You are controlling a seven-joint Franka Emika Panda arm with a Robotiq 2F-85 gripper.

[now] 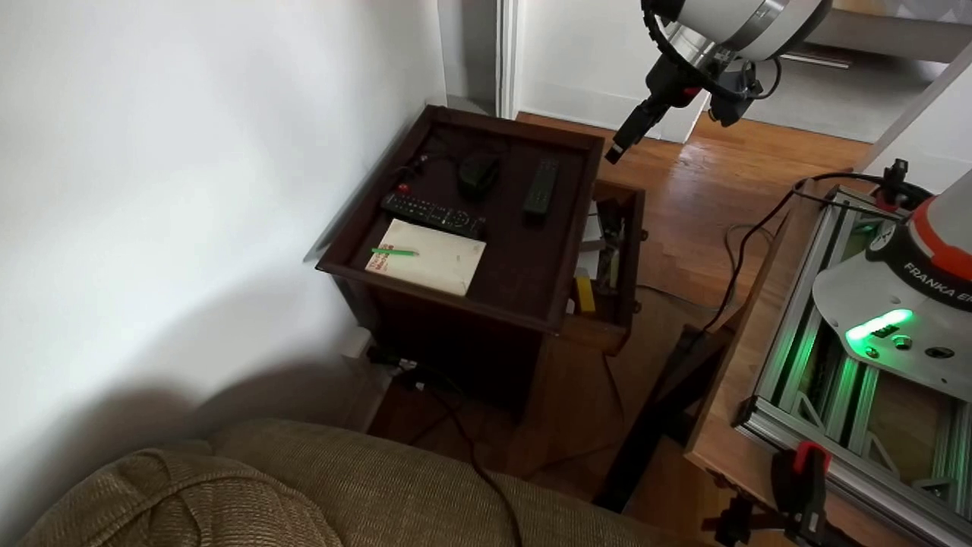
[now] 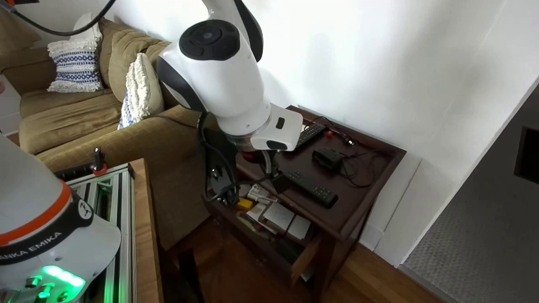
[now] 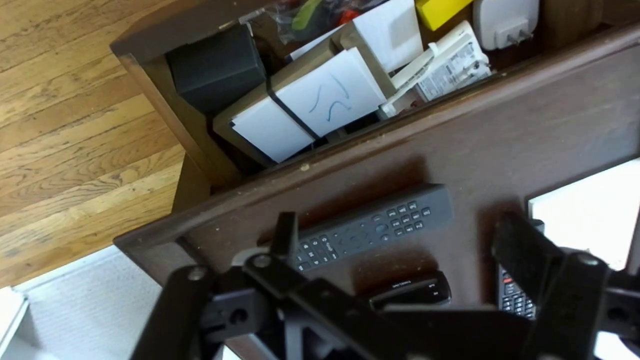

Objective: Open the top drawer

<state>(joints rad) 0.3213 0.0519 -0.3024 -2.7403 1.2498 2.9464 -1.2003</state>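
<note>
The top drawer point(image 1: 629, 296) of the dark reddish-brown side table point(image 1: 524, 277) is pulled out, and its contents show. Its front point(image 2: 257, 248) stands well clear of the tabletop in an exterior view. In the wrist view the drawer's side wall point(image 3: 172, 117) and the things inside show along the top. My gripper point(image 1: 613, 154) is above the table's edge on the drawer side, apart from the drawer. In the wrist view its fingers point(image 3: 398, 230) are wide apart with nothing between them, over the tabletop. In an exterior view the arm partly hides the gripper point(image 2: 280, 181) and drawer.
On the tabletop lie a dark remote point(image 1: 541, 187), a longer remote point(image 1: 433, 215), a small black device point(image 1: 478, 176) and a white booklet point(image 1: 448, 266) with a green pen. The drawer holds boxes, a charger point(image 3: 505, 22) and a yellow item point(image 3: 442, 10). A wall and sofa point(image 1: 364, 479) border the table.
</note>
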